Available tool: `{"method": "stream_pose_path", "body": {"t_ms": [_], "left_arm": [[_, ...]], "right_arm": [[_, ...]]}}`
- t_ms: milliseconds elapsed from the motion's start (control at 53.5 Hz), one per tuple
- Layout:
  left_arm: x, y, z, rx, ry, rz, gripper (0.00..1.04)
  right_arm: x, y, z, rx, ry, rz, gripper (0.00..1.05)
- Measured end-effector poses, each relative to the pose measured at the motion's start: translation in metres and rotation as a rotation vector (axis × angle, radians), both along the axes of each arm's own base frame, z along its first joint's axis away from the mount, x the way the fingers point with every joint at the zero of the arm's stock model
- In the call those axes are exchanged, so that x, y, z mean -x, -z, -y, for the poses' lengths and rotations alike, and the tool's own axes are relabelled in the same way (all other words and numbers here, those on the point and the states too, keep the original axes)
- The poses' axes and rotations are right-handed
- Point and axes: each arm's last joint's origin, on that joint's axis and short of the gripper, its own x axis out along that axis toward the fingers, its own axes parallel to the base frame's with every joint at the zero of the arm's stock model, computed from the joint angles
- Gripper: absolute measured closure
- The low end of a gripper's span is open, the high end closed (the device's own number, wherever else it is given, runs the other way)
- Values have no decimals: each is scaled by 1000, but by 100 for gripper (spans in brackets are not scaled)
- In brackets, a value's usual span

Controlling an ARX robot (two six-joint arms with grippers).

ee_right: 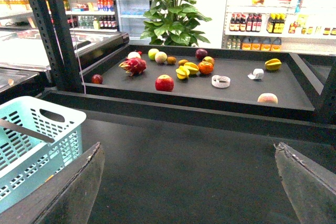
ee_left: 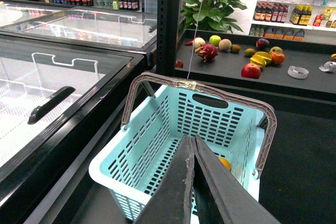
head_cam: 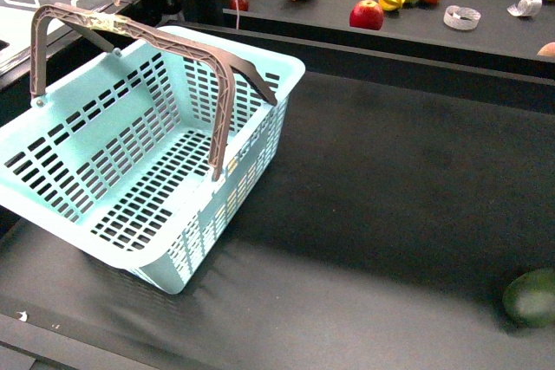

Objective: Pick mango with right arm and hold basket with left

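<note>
basket one, two handles, one dark green fruit

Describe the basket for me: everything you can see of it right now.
The basket is pale turquoise plastic with slotted walls and floor and an oval grip hole in one end wall. Its two grey-brown handles stand raised together, with tape wrapped at the top. It sits on the dark counter, at the robot's left, tilted in the front view. That view shows its floor bare; the left wrist view shows something small and orange low inside. The left pincer, shut, is held back short of the basket.
</note>
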Motion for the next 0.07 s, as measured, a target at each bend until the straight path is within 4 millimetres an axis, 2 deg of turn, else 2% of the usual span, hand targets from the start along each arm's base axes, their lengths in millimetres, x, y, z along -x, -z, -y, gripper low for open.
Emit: {"method": "stream_pose_path", "body": {"t_ms": [75], "left_arm": [[0, 0, 0, 0, 0, 0, 101]], "right_arm": [[0, 0, 0, 0, 0, 0, 8]]}}
